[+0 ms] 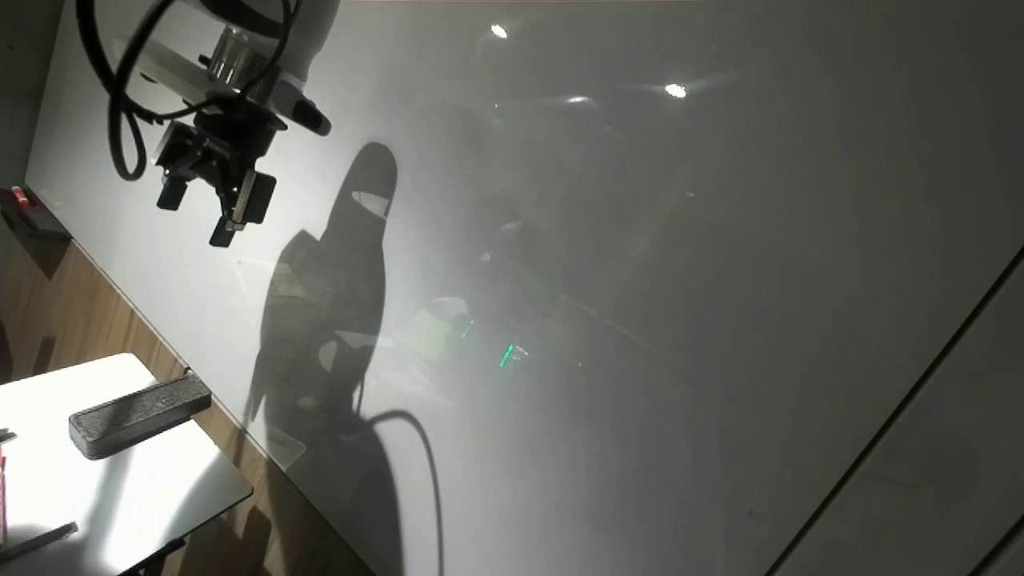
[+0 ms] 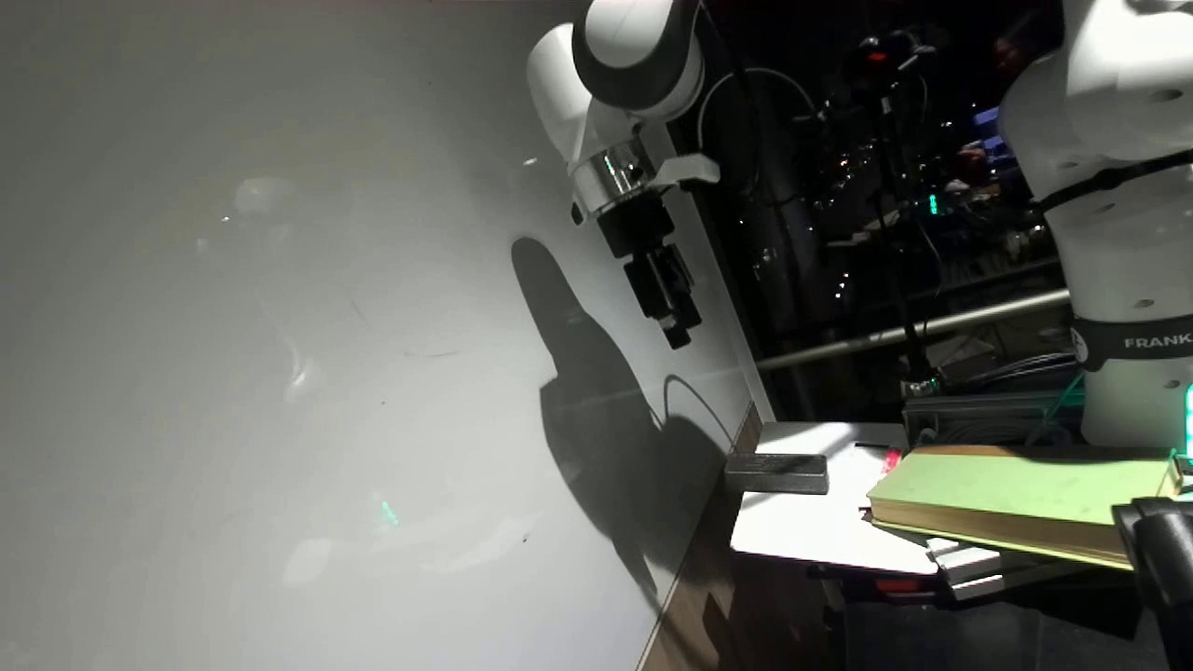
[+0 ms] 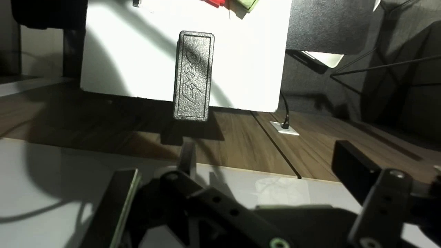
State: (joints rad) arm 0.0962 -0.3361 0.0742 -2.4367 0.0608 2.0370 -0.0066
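Gripper (image 3: 270,164): spread wide, holding nothing
Eraser (image 3: 193,76): overhangs the table (image 3: 249,69) edge, perhaps to keep one end graspable

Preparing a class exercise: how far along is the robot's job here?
Done: nothing visible beyond the open end effector. In hand: nothing between its spread jaws. Left: any handling of the black eraser, perhaps; it lies ungrasped on the white table, overhanging its edge.
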